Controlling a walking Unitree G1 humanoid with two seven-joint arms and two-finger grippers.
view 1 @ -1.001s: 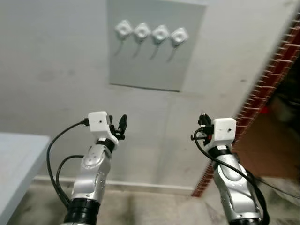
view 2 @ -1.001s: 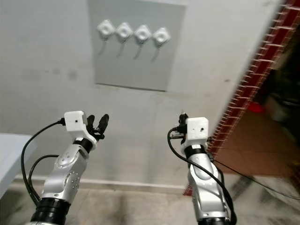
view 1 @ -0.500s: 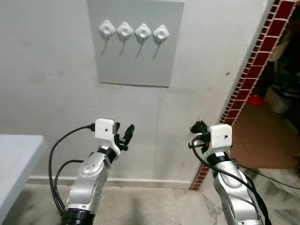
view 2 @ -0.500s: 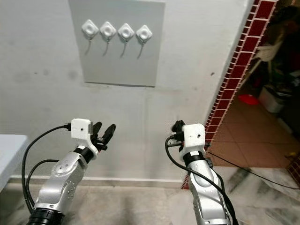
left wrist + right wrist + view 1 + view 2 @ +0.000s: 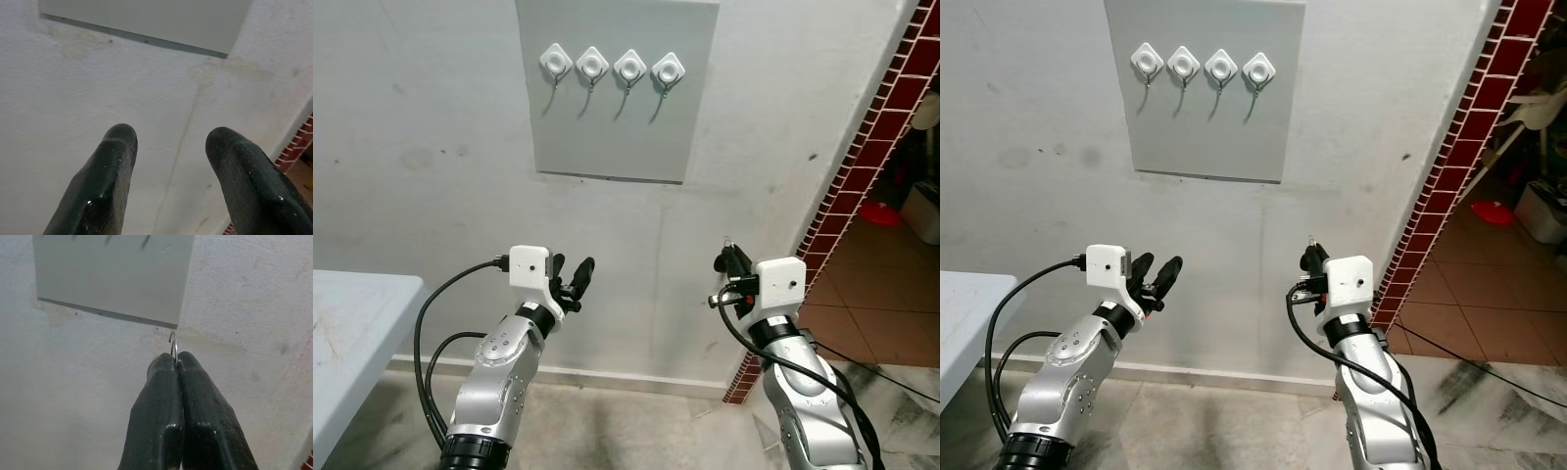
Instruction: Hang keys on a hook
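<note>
Right wrist view: the right gripper (image 5: 176, 363) has its fingers pressed together on a thin key ring (image 5: 172, 344), whose wire loop pokes out past the tips; the keys themselves cannot be made out. On the wall above, a grey panel (image 5: 617, 117) carries four white hooks (image 5: 612, 67) in a row. The left gripper (image 5: 572, 277), fingers spread and empty, is raised beside it. To hang well, the arm should probably lift the exposed loop above one hook's tip, then lower it on before loosening the pinch.
</note>
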